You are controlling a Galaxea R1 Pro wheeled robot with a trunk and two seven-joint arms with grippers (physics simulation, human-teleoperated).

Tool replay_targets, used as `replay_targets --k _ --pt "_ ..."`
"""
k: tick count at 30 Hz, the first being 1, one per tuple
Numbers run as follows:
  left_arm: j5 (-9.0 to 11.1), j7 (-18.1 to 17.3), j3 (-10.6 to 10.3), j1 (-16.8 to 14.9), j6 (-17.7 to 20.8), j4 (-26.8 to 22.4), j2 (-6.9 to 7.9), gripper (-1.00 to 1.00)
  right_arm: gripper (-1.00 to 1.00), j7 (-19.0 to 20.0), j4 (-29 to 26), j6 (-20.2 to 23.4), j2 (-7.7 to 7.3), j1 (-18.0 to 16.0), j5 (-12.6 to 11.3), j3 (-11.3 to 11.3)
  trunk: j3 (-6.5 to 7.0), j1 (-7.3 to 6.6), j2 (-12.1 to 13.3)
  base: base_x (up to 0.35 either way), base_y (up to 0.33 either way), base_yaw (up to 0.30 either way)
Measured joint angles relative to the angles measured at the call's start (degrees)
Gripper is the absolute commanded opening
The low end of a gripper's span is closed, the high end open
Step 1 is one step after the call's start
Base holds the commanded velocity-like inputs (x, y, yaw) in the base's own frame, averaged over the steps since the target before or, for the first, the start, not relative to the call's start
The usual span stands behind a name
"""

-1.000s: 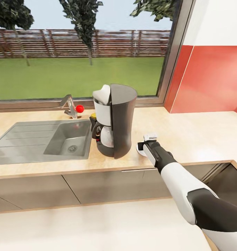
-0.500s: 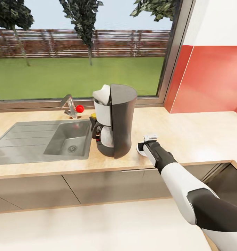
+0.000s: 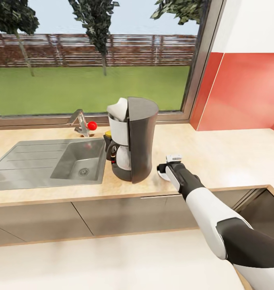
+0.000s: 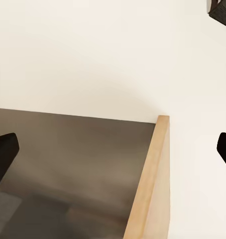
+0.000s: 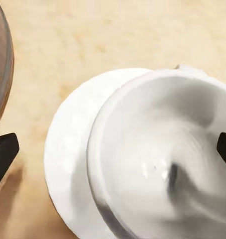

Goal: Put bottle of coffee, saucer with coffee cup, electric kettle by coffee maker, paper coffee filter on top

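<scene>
The tall dark grey coffee maker (image 3: 139,137) stands on the light wood countertop (image 3: 221,155), with a white paper filter (image 3: 120,108) on its top. Behind its left side a yellow cap of the bottle of coffee (image 3: 108,133) peeks out, with a dark, partly hidden object (image 3: 110,151) just below it. Right of the machine lies the white saucer (image 3: 160,172) (image 5: 68,154). The white coffee cup (image 5: 163,159) sits on it, off-centre. My right gripper (image 3: 171,163) (image 5: 113,149) hovers over the cup, open, its fingertips (image 5: 3,152) wide apart. My left gripper (image 4: 113,149) is open over the floor.
A grey inset sink (image 3: 48,161) with a faucet (image 3: 78,121) and a red knob (image 3: 92,125) lies left of the coffee maker. A window runs behind the counter and a red wall panel (image 3: 241,92) stands at the right. The left wrist view has a wood edge (image 4: 150,179) beside a dark cabinet.
The right gripper has shifted very slightly toward the coffee maker over the saucer. Everything else stays where it was.
</scene>
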Motion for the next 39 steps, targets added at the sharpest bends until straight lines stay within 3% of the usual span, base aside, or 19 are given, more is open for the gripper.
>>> replay_targets --k 8,17,21,30,39 --pt "0.08 0.00 0.00 0.01 -0.04 0.00 0.00 1.00 1.00 -0.26 -10.74 0.44 0.01 0.00 0.09 -0.23 0.00 0.00 -0.01 0.000 0.000 0.000" --pt "-0.05 0.00 -0.16 0.00 -0.03 0.00 0.00 1.00 1.00 -0.31 -13.21 0.59 -0.04 0.00 0.09 -0.17 0.00 0.00 0.00 0.000 0.000 0.000" --pt "-0.16 0.00 -0.28 0.00 0.00 0.00 -0.02 1.00 1.00 -0.32 -16.86 0.49 -0.29 0.00 0.16 0.14 0.00 0.00 0.00 0.000 0.000 0.000" --pt "-0.37 0.00 -0.54 0.00 0.03 0.00 -0.17 1.00 1.00 -0.32 -17.73 0.34 -0.43 0.00 0.25 0.24 0.00 0.00 0.00 0.000 -0.020 0.000" --pt "-0.28 -0.03 -0.52 0.00 0.03 0.01 -0.21 1.00 1.00 -0.32 -17.56 0.36 -0.53 0.00 0.32 0.19 0.00 0.01 0.00 -0.024 -0.242 0.000"
